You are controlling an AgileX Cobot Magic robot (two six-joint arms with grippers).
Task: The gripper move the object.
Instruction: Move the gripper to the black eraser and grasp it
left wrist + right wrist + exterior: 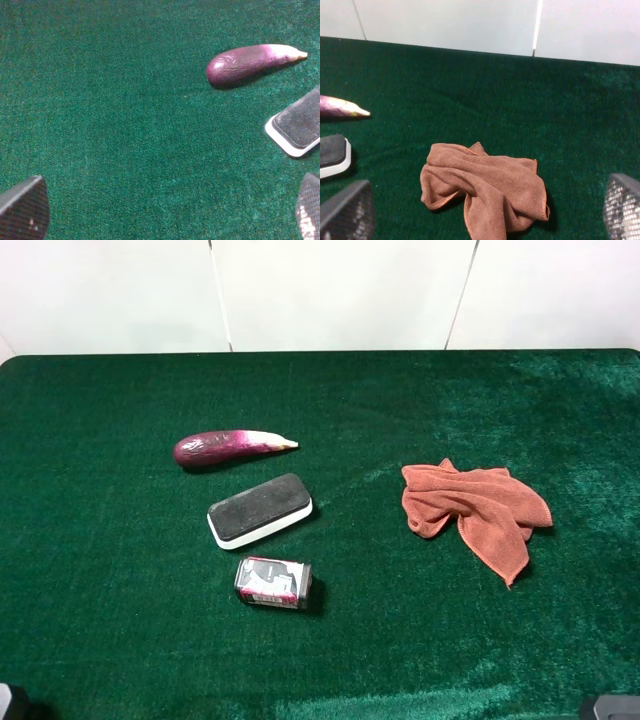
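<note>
The eraser block, white base with a black felt top, lies on the green table left of centre, between the eggplant and the can. It also shows in the left wrist view and at the edge of the right wrist view. My left gripper is open and empty, its fingertips wide apart above bare cloth, well short of the eraser. My right gripper is open and empty, near the brown cloth. In the exterior high view only small parts of both arms show at the bottom corners.
A purple eggplant lies behind the eraser. A small crushed can lies in front of it. A crumpled brown cloth lies at the right. The table is covered in green felt, with a white wall behind.
</note>
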